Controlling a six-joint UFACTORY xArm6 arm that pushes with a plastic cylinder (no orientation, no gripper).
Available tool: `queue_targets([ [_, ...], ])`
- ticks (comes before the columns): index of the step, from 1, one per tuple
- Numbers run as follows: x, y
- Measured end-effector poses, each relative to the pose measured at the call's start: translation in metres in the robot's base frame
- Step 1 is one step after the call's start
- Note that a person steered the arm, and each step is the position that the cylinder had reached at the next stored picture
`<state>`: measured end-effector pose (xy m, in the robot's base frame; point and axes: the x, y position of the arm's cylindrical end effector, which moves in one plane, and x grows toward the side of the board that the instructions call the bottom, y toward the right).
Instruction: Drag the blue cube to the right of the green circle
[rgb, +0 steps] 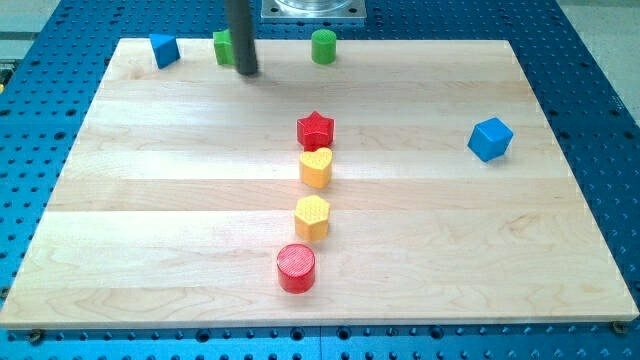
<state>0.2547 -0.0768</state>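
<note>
The blue cube (490, 138) lies near the board's right edge, in the upper half. The green circle, a short cylinder (323, 46), stands at the top edge near the middle. My tip (247, 72) is at the view's top left, well left of the green circle and far from the blue cube. It stands just right of and partly in front of a green block (222, 46) whose shape is partly hidden by the rod.
A blue triangular block (164, 49) sits at the top left corner. Down the middle run a red star (315, 129), a yellow heart (316, 167), a yellow hexagon (312, 216) and a red cylinder (296, 267). The wooden board (150, 220) rests on a blue perforated table.
</note>
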Motion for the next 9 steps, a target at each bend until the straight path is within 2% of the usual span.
queue_targets([
  [2,0.01,0.211],
  [3,0.044,0.309],
  [4,0.096,0.392],
  [5,0.188,0.366],
  [6,0.19,0.292],
  [8,0.085,0.294],
  [9,0.081,0.297],
])
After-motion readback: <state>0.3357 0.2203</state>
